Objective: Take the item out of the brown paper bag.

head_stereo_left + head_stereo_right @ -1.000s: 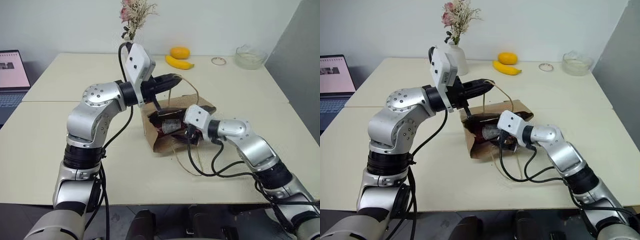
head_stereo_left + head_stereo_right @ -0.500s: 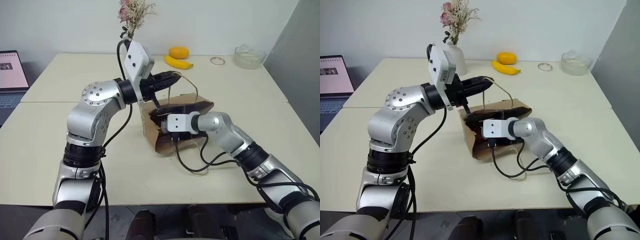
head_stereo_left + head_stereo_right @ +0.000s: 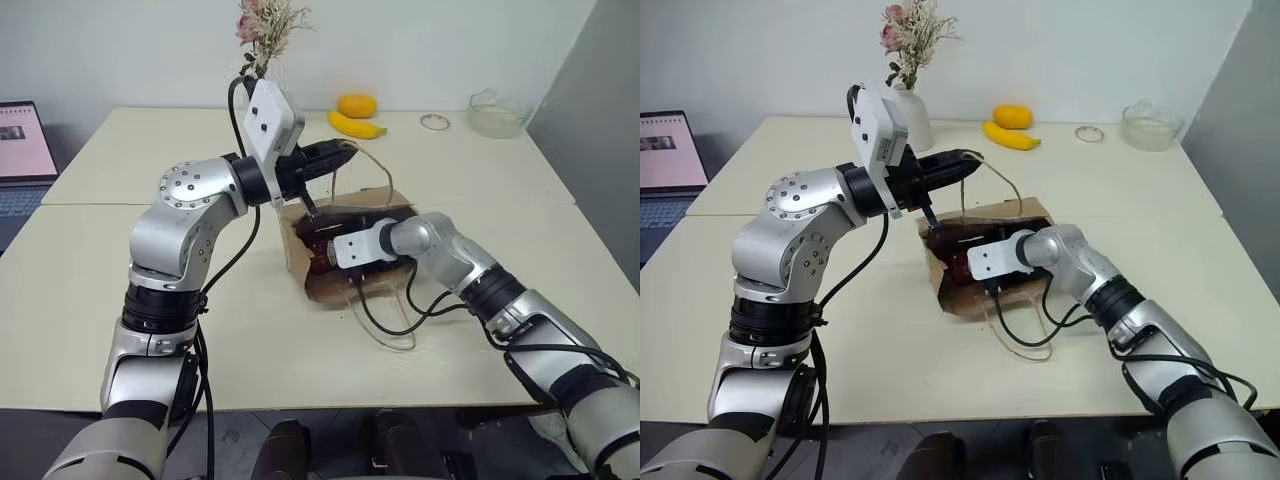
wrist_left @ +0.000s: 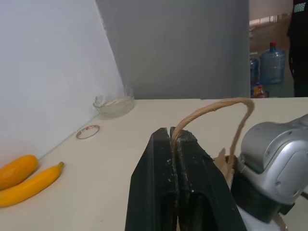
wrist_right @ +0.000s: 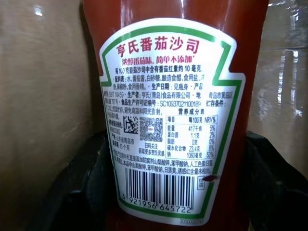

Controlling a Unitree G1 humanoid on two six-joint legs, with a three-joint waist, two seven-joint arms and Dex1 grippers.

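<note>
The brown paper bag (image 3: 350, 245) is lying on its side in the middle of the table (image 3: 110, 300), with its open mouth facing the near right. The left gripper (image 3: 335, 157) is pinching one thin loop handle (image 4: 211, 111) of the bag, with its two black fingers (image 4: 175, 183) pressed together on it. It is holding the handle up, likely so the bag's mouth is staying open and the bag is not sliding.

The right gripper (image 3: 970, 262) is reaching into the bag's mouth from the near side. The red bottle (image 5: 173, 120) is lying inside the bag, and its white label (image 5: 166, 125) is facing the right wrist camera very close. The right gripper's black fingers (image 5: 77, 192) are sitting on both sides of the bottle, spread wide around it. I cannot tell if they are squeezing it yet.

A banana (image 3: 357, 125) and an orange fruit (image 3: 359, 104) are resting at the far side, well apart from the bag, so they are not getting in the way.
</note>
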